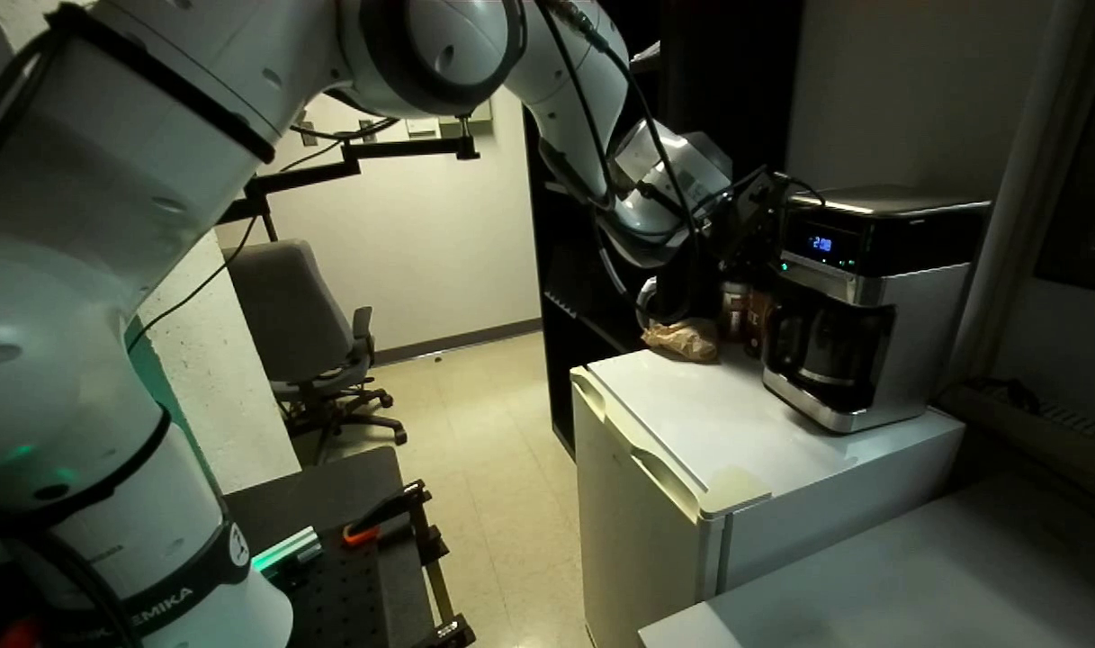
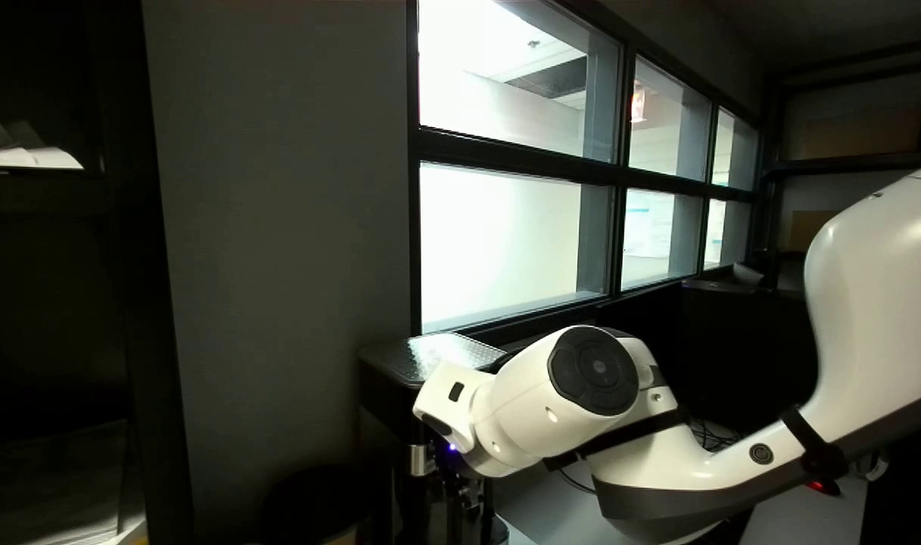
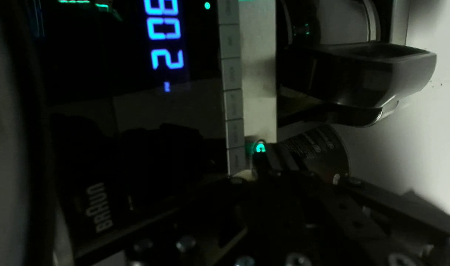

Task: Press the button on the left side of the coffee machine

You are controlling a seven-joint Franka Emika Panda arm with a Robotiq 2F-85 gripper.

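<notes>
Coffee mach. (image 1: 889, 292) at R of frame in an ext. view, upright atop white cabinet (image 1: 691, 409), panel lit. Gripper (image 3: 276, 159) low centre of wrist view, tips at bottom end of silver strip (image 3: 259, 92), right by a sm. green-lit button (image 3: 260, 147); from where I stand can't tell if they touch it. Wrist view lies sideways: digits of display (image 3: 165, 44), upper L of centre, read bottom to top, so frame bottom = mach.'s L side. Jaws: look closed, tips together, nothing seen betw. them; v. dark there.

Step (my read): the press, or last bit before it. Green light prob. the target, fits "left side".

Next: short straight push into panel, square to face, jaws closed, then back off along same line. Risks: tips slip off button edge; mach. gets shoved on smooth-looking top. Carafe handle (image 3: 372, 74), upper R, is well apart from tips; avoid. Check panel for a change after.
</notes>
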